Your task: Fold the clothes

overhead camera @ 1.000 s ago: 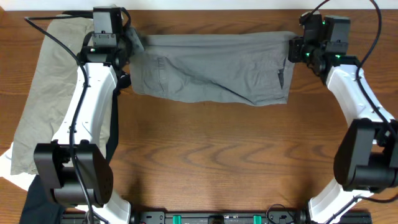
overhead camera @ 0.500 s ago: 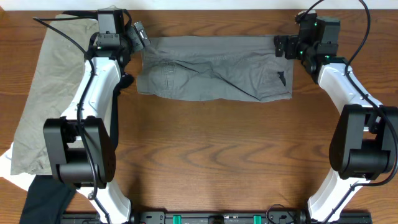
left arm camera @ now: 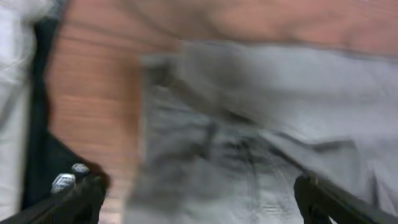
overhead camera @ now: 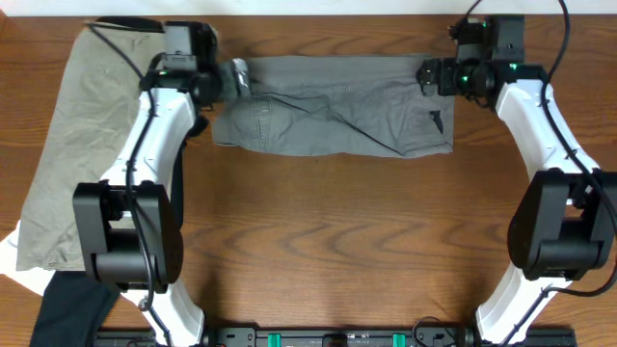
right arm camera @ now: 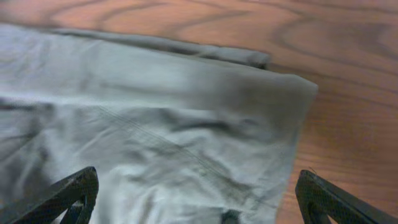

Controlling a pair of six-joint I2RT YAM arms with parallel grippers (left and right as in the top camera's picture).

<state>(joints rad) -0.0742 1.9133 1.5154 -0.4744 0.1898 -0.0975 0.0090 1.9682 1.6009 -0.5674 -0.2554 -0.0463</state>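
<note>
The shorts [overhead camera: 333, 106] lie flat on the worktop [overhead camera: 328, 241] as a long grey band, at its far side midway between the two arms. The band looks doubled along its length: in the right wrist view a lower layer shows just past the upper layer's far edge, so one lengthwise fold appears done. Creases run diagonally across the middle and the near edge is uneven. Judged remaining: at least one crosswise fold bringing one end over the other, and some smoothing. The left end effector [overhead camera: 234, 79] sits at the shorts' left far corner with its jaws apart and grips nothing; its wrist view is blurred, but the fingertips stand wide with cloth lying loose below them. The right end effector [overhead camera: 429, 75] sits at the shorts' right far corner, jaws likewise apart and holding nothing. A beige garment [overhead camera: 77, 145] lies spread to the left of the shorts, beyond the left arm and clear of them. A black garment [overhead camera: 67, 308] and a scrap of white cloth [overhead camera: 14, 255] lie well to the left and nearer the robot base. Nothing rests on the shorts. The worktop on their near side is bare, so no obstruction to a crosswise fold is apparent.
</note>
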